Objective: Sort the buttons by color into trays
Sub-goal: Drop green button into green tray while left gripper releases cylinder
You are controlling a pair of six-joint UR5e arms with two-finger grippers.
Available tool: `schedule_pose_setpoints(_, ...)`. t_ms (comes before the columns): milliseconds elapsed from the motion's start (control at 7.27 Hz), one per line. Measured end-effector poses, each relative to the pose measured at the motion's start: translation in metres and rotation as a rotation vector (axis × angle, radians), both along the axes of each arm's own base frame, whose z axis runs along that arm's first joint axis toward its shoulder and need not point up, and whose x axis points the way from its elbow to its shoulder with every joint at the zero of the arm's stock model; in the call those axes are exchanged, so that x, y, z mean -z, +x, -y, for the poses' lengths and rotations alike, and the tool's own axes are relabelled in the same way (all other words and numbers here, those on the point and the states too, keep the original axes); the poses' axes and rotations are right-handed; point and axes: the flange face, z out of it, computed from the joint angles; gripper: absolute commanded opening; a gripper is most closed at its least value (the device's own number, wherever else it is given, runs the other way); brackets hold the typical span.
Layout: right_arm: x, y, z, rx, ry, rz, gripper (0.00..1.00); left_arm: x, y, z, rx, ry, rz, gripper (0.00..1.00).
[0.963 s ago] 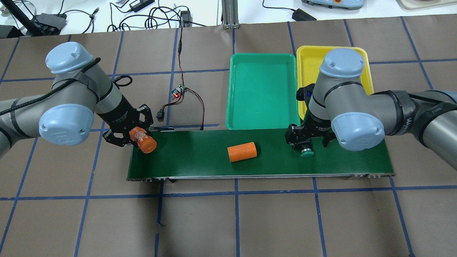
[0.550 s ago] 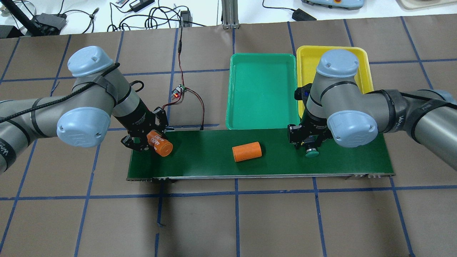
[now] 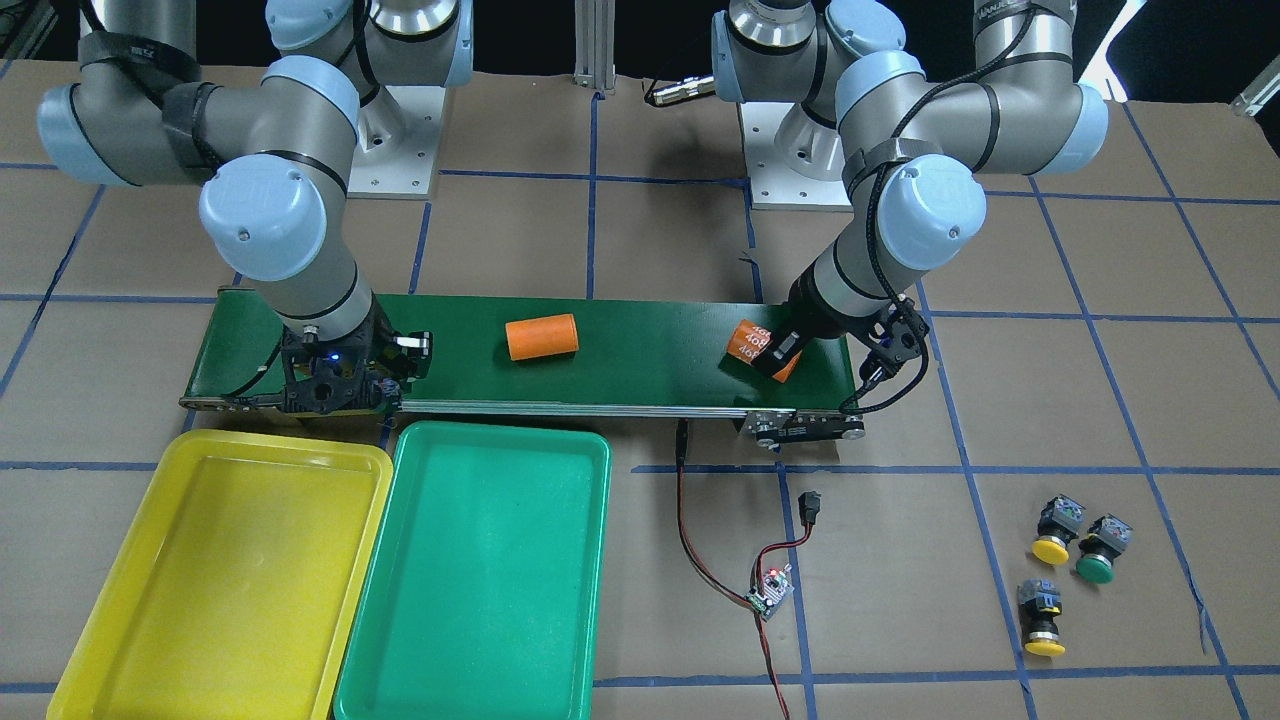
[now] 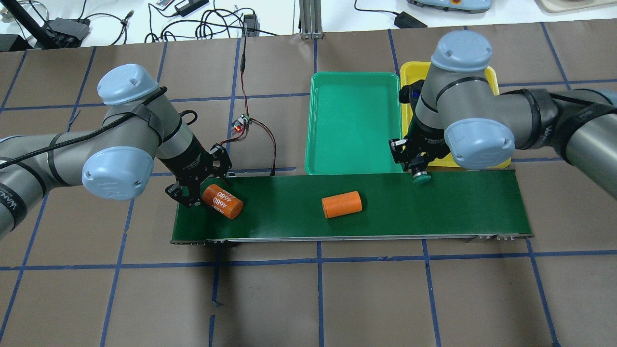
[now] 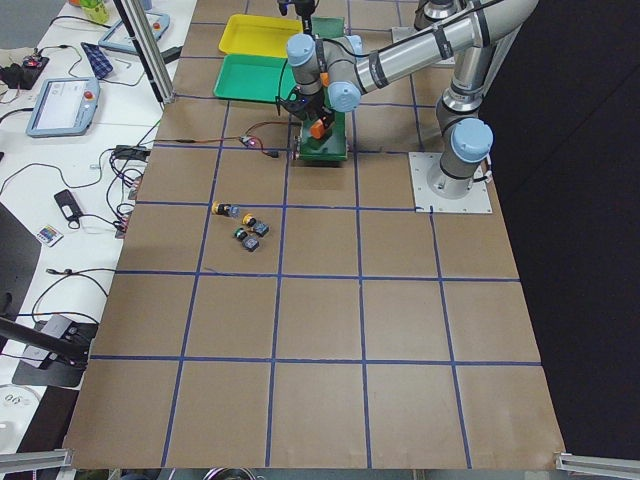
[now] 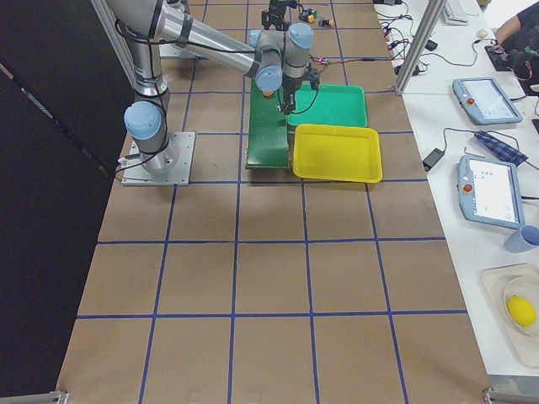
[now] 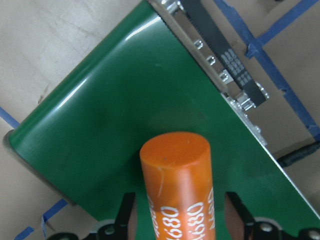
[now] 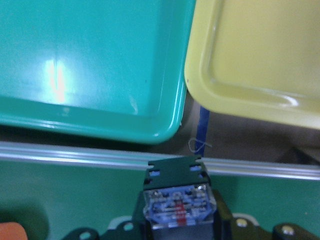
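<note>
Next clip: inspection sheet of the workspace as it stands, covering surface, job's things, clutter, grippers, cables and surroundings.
Surface: paper-covered table with a blue tape grid; green conveyor belt across it.
Job's things: green tray and yellow tray side by side, both holding nothing. Held green button at the belt's tray-side edge. Loose green button, first yellow button and second yellow button on the table, off the belt.
Clutter: plain orange cylinder and 4680 cylinder lying on the belt.
Grippers: left gripper open around the 4680 cylinder; right gripper shut on the held green button.
Cables: red and black wires to a small circuit board, red light on.
Surroundings: side benches with pendants and cables.
</note>
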Motion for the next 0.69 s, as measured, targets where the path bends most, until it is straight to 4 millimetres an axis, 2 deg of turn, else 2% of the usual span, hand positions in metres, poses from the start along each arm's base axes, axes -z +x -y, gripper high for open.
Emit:
schedule_pose_setpoints(138, -0.013, 0.005, 0.033, 0.005, -0.035, 0.02, 0.12, -0.005, 0.005, 0.003, 0.035, -0.019, -0.006, 1.0)
schedule_pose_setpoints(275, -0.015, 0.016, 0.071, 0.02, -0.06, 0.044, 0.14, -0.013, 0.02, 0.007, 0.086, -0.046, -0.018, 1.0)
schedule_pose_setpoints(413, -0.003, 0.035, 0.111, 0.048, -0.071, 0.05, 0.18, -0.02, 0.048, 0.012, 0.167, -0.076, -0.036, 1.0)
schedule_pose_setpoints(550, 0.02, 0.061, 0.141, 0.075, -0.066, 0.044, 0.76, -0.025, 0.08, 0.015, 0.279, -0.106, -0.049, 1.0)
schedule_pose_setpoints(688, 0.042, 0.083, 0.156, 0.094, -0.053, 0.027, 1.0, -0.029, 0.115, 0.016, 0.405, -0.125, -0.041, 1.0)
